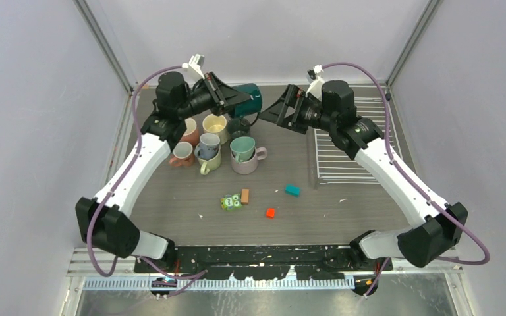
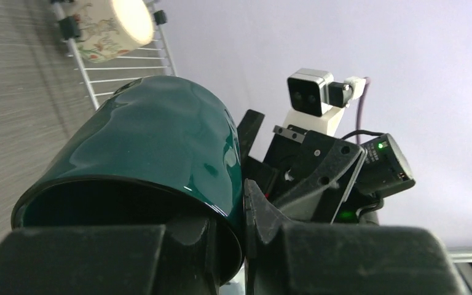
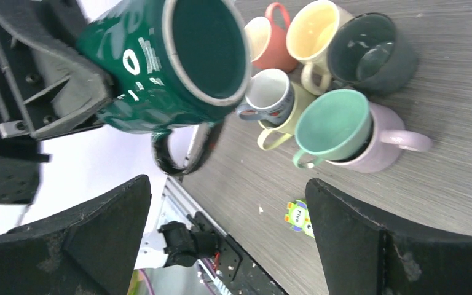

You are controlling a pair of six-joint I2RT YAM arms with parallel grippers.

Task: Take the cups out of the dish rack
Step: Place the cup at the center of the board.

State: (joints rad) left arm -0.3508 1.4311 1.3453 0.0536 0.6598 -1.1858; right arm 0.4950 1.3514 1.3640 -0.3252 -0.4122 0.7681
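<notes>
The dark teal mug is clenched in the left claw and is held up in the air on its side, with its handle hanging down. The right claw is spread wide with nothing in it, just beside that mug. The dish rack is seen behind the right claw, and a cream flowered cup is on it. Other mugs are huddled on the table under the left claw.

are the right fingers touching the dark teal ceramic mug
Apart. The right wrist view shows both open right fingers clear of the dark teal ceramic mug, with background between.
</notes>
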